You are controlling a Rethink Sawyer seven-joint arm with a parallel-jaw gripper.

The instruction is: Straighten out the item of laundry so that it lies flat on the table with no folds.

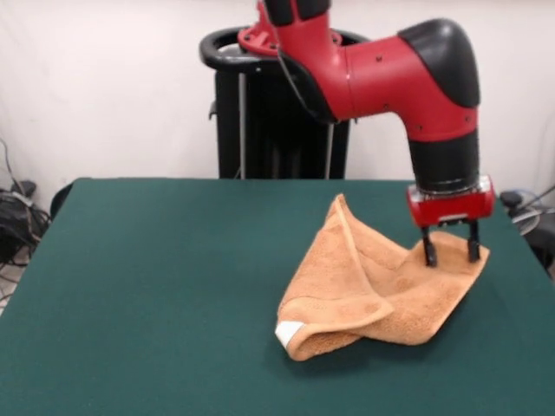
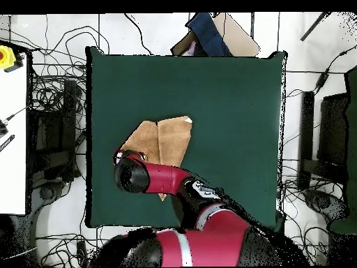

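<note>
The orange-tan towel [image 1: 381, 286] lies crumpled on the right half of the green table [image 1: 156, 286]. One corner points to the back and a flap is folded over at the front, where the white tag [image 1: 289, 330] shows. My gripper [image 1: 451, 252] points down at the towel's right corner. Its fingers [image 1: 429, 251] are spread apart, with the tips touching the cloth. In the overhead view the towel [image 2: 164, 139] lies left of the middle of the table [image 2: 230, 105], and my arm [image 2: 150, 178] covers its lower part and hides the gripper.
The black pedestal [image 1: 277, 130] stands behind the table's far edge. In the overhead view, cables lie on the floor around the table, a cardboard box with blue cloth [image 2: 213, 35] sits past the top edge, and a white bench [image 2: 14, 139] stands at the left.
</note>
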